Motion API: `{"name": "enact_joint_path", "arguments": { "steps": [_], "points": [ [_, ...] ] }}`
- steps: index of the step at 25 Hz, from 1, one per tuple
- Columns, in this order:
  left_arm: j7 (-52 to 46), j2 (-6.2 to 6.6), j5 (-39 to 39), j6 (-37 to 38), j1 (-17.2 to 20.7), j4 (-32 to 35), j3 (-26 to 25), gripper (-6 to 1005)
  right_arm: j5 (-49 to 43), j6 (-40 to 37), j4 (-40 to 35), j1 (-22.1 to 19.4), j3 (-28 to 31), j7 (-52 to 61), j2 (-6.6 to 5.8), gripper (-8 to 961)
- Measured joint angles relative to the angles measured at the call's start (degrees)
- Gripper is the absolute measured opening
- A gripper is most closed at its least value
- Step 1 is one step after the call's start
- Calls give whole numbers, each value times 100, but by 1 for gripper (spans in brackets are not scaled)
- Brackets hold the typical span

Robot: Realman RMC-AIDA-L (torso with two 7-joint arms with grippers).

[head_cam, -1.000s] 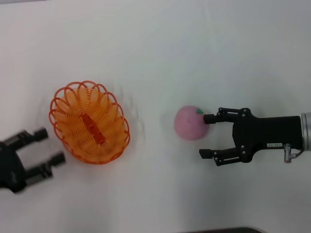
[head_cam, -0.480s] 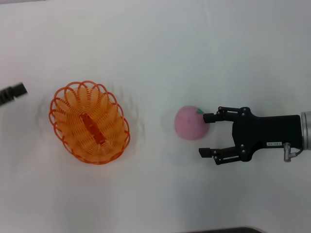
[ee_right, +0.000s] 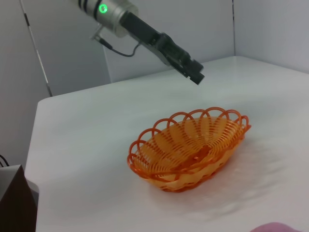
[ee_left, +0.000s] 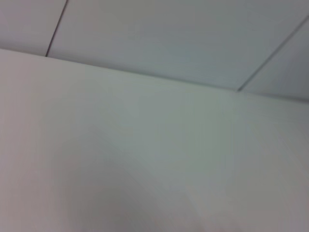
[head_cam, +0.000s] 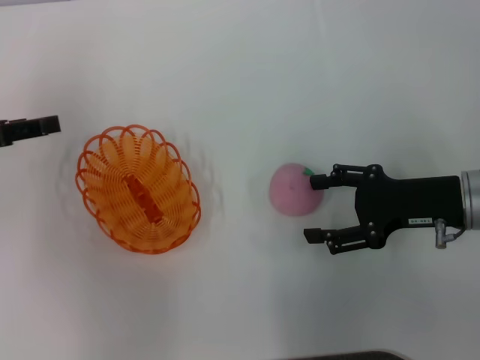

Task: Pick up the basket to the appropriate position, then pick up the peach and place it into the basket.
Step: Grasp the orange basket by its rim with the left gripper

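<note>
The orange wire basket stands upright on the white table, left of centre; it also shows in the right wrist view. The pink peach lies right of centre, its green leaf mark toward my right gripper. My right gripper is open and empty just right of the peach, its far fingertip touching or almost touching the fruit; the peach is not between the jaws. My left gripper is at the far left edge, raised beyond the basket's left end, also seen in the right wrist view.
A sliver of the peach shows at the right wrist view's edge. The left wrist view shows only bare table and wall. A dark edge lies at the near side.
My left arm has swung from the near left, away past the basket's left end. My right gripper has crept slightly toward the peach. Basket and peach have not moved.
</note>
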Motion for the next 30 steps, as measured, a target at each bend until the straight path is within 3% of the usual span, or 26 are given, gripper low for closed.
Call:
{"name": "enact_joint_path", "arguments": {
  "steps": [4,8,9,11,16,30],
  "points": [
    [-119,-206,563,-202,-31,737,683,785,0,-5,-2,6,0,1,0,916],
    [-156,-314,1144,-321,-143,1100,1321,785,-1,-15,-27,8,2,1,0,915],
    [-156,-314,1144,-321,-143,1100,1321,785,-1,-15,-27,8,2,1,0,915],
    [-174,-341,1562,-522,-238,1149,1939,785,-1,-18,-31,8,7,1,0,916],
    [-145,-340,1624,-596,-334,1191,2406,784,-1,-21,-19,8,19,1,0,916],
    [-166,-340,2019,-678,-742,937,3046,749,0,-24,-15,20,11,1,0,916]
  ]
}}
